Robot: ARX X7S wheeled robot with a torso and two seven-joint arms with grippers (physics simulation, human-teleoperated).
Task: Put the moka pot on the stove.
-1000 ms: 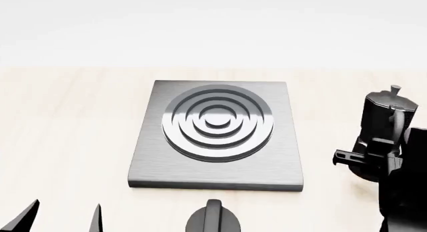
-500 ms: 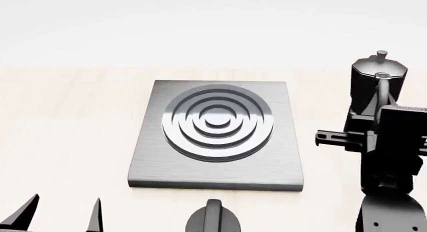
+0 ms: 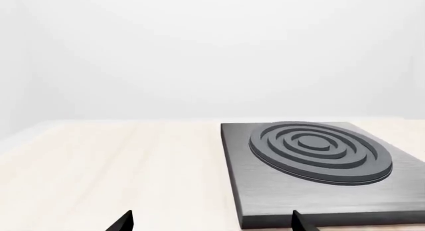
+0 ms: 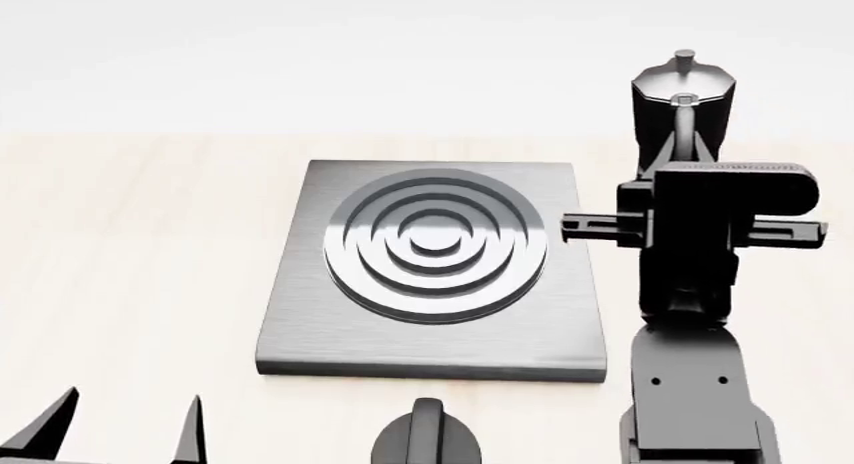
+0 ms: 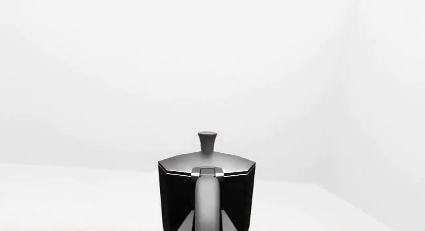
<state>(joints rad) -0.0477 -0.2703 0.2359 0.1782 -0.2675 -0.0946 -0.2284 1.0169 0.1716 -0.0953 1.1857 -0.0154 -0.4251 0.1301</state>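
1. The small black faceted moka pot (image 4: 683,109) with its silvery lid and knob is upright, lifted above the pale wooden surface (image 4: 134,244), just right of the far right corner of the stove.
2. The right end effector (image 4: 683,184) pinches the pot from the near side (its curved handle faces the wrist camera).
3. The flat square grey metal stove (image 4: 304,334) with raised rings lies on the surface with nothing on it.
4. The left end effector (image 4: 120,429) is spread, at the near left.
5. A round black knob (image 4: 427,439) sits just near the stove.
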